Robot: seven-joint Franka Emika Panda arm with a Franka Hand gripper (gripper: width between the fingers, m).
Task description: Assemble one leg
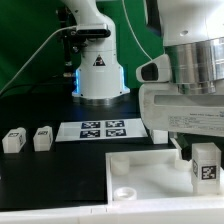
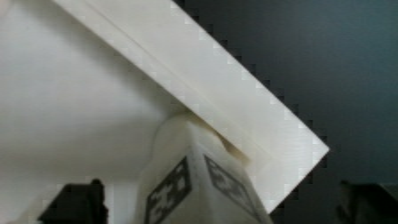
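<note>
Black tabletop (image 1: 40, 170) fills the exterior view, with a green backdrop behind the robot base (image 1: 97, 70). On the exterior view's right, the gripper (image 1: 203, 160) is lowered over the large white panel (image 1: 150, 178), and a leg (image 1: 206, 162) is seen between its open fingers, marker tag outward, at the panel's corner. Two more legs (image 1: 13, 141) (image 1: 42, 138) stand side by side well apart from the gripper, toward the exterior view's left. The marker board (image 1: 104, 130) lies flat between them and the gripper, beside the panel's far edge.

In the wrist view, the leg (image 2: 191, 180) is seen between the open dark fingertips (image 2: 77, 203), its tagged faces showing. The white panel (image 2: 107, 90) lies directly beyond it, against the dark table (image 2: 320, 60).
</note>
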